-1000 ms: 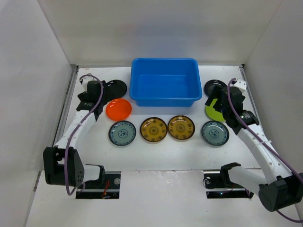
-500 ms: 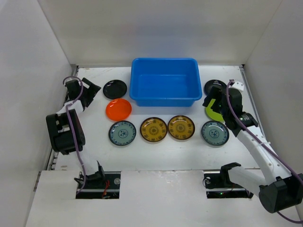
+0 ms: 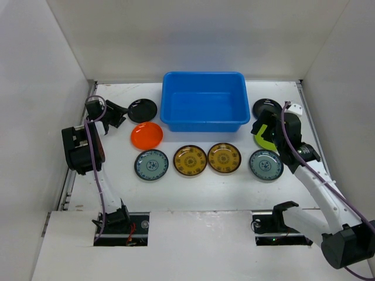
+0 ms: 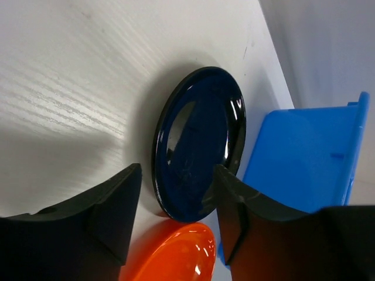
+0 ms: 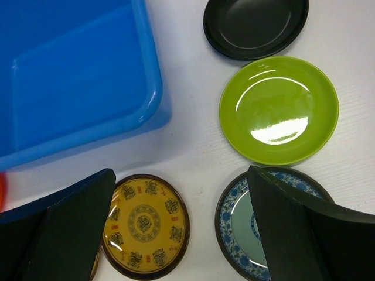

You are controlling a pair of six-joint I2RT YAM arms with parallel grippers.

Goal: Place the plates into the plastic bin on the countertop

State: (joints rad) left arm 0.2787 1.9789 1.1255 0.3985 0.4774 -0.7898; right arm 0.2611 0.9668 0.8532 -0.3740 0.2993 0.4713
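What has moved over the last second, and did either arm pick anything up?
The left gripper pulled back from the left black plate toward the left, then swung partway back toward it; it is open and empty. The right gripper, open above the lime green plate, barely shifted. Nothing was picked up. All the plates sit where they were, and the plastic bin is still empty.

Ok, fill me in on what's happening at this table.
Two robot arms are clearing plates into the blue bin, which holds nothing yet. All eight plates lie on the countertop. The left tool is open and low, aimed at the black plate left of the bin, not gripping it. The right tool, also open, hangs over the countertop near the lime green plate, holding nothing.
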